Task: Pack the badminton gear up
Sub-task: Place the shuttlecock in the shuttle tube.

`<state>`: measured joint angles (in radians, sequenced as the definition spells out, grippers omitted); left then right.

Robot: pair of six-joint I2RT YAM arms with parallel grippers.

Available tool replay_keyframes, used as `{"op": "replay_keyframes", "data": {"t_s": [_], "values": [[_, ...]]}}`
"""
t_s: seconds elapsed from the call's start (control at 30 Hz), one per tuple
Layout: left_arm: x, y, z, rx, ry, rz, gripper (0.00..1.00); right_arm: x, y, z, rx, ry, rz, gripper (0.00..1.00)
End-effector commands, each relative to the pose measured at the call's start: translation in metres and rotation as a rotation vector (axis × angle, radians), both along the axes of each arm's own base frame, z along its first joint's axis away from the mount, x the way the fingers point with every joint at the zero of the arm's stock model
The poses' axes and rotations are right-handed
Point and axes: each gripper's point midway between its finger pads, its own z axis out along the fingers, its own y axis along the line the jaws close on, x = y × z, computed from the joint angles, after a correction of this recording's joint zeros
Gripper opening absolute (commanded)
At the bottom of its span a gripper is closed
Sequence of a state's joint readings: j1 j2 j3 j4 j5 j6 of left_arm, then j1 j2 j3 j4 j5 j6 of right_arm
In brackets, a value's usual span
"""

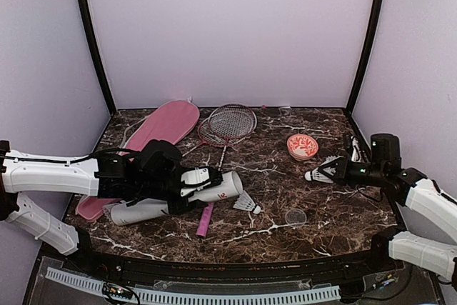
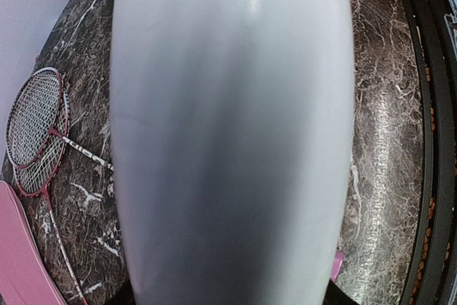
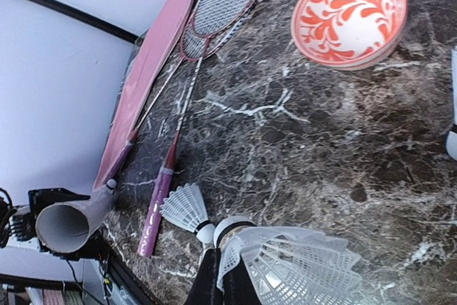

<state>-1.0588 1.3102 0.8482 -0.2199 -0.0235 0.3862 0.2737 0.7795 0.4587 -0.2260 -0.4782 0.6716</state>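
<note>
On the dark marbled table (image 1: pixel 343 205), the long pink racket-shaped bag (image 1: pixel 168 121) lies at the back left, with the two thin red-framed rackets (image 1: pixel 228 123) just beside it, outside it. The tall white red-logo tube (image 1: pixel 143 211) is tipped on its side at the front left. The left hand (image 1: pixel 196 182), partway closed, grips its body with the open mouth facing right. The right hand (image 1: pixel 343 171), well apart on the right, is pinched tight on a small white feather shuttlecock (image 1: pixel 323 172). A second shuttlecock (image 1: pixel 246 203) lies near the tube's mouth. The step looks like loading shuttlecocks. Next the right hand must carry its shuttlecock across and line it up, cork first, with that mouth.
</note>
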Motion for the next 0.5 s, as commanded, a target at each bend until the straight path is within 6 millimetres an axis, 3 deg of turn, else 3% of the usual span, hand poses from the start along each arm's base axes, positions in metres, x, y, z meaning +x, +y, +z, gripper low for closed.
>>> {"op": "replay_keyframes", "data": {"t_s": [0.0,0.2,0.47], "values": [[-0.004,-0.004,0.002,-0.012,0.022,-0.010,0.56,-0.009,0.029,0.042,0.117,-0.106,0.145,0.00],[-0.004,-0.004,0.002,-0.012,0.021,-0.009,0.56,-0.035,0.058,0.059,0.163,-0.102,0.288,0.00],[-0.004,-0.004,0.002,-0.010,0.021,-0.009,0.56,-0.048,0.111,0.078,0.173,-0.131,0.396,0.00]]}}
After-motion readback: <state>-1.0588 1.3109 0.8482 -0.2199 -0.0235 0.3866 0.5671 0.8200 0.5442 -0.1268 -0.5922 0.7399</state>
